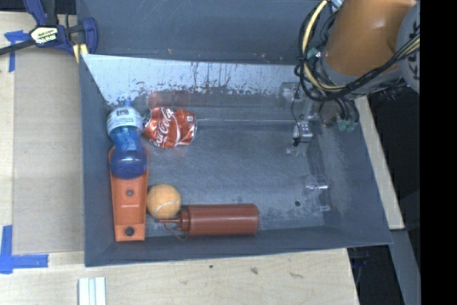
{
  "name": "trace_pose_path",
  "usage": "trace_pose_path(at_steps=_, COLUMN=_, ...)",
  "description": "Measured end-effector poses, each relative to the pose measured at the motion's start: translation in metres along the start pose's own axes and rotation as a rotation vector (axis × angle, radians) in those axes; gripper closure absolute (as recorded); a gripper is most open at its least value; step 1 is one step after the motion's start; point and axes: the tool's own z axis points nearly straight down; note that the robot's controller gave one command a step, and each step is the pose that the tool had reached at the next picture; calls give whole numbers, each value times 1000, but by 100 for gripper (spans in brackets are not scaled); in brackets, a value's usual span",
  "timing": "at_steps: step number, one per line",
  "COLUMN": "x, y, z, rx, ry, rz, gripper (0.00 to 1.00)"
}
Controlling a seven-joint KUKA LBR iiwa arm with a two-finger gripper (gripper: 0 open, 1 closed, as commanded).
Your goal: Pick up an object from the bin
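Note:
My gripper (303,129) hangs low over the right part of the bin, under the orange-covered wrist, above bare bin floor. Nothing shows in its grasp. The loose things lie well to its left. A crushed red cola can (170,128) is at the back left. A dark red cylinder (220,219) lies on its side along the front wall, left of and in front of the gripper. Touching the cylinder's left end is a yellow-orange ball (163,201).
A blue plastic bottle (127,143) with a white label lies along the left wall, beside the can. In front of it an orange block (128,209) reaches to the front left corner. Yellow and black cables loop round the wrist at the right.

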Motion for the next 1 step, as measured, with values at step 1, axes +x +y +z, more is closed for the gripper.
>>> trace_pose_path(at_steps=1, x=-1, y=0, z=-5, rx=1, ry=-8, rz=-2, gripper=0)
